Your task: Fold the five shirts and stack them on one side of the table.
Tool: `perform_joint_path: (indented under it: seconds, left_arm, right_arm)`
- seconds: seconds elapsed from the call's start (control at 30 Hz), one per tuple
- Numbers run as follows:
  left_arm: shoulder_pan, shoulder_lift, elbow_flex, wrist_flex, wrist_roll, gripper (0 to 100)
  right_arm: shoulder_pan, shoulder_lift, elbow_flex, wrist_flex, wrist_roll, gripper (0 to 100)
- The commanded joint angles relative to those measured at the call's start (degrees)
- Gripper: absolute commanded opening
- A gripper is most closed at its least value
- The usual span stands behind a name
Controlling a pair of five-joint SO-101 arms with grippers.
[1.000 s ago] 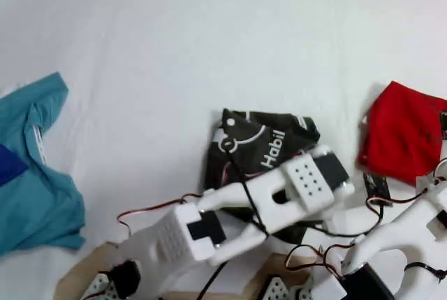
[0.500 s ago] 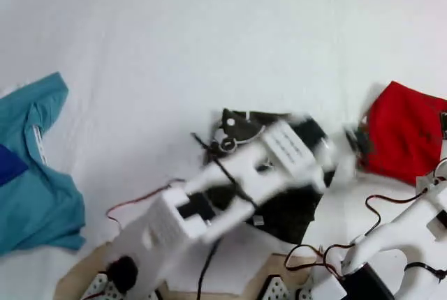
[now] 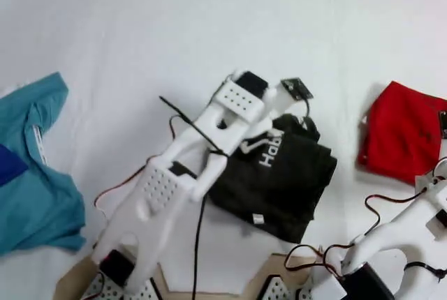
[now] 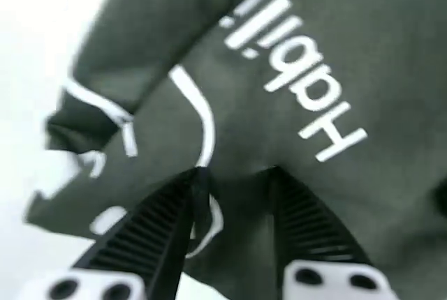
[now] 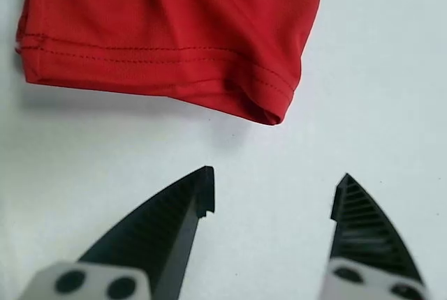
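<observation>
Folding the black shirt, I'd say: left gripper part-open on its cloth, right gripper wide, empty. Next: pinch an edge.

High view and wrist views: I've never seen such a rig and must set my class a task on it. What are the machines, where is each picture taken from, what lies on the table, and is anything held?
The white machines are two robot arms, each ending in a two-fingered gripper. The high view looks down on the table from a fixed camera. On it lie a teal shirt, a black shirt with white print, and a red shirt. The left arm stretches over the black shirt; the right arm sits beside the red one. Each wrist view comes from a camera on that arm's wrist. The left gripper is open close over the black shirt; the right gripper is open above bare table near the red shirt's hem. Nothing is held.
</observation>
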Motion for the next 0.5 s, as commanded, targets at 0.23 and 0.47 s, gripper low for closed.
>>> perform_joint_path:
  seconds: [0.23, 0.47]
  left_arm:
    - [-9.85, 4.22, -13.05, 4.22, -0.44, 17]
    - [-13.71, 5.36, -12.62, 3.69, -0.44, 17]
  right_arm:
    - [-3.47, -2.33, 0.53, -0.13, 0.44, 28.3]
    - [-7.25, -2.42, 2.99, -0.13, 0.44, 28.3]
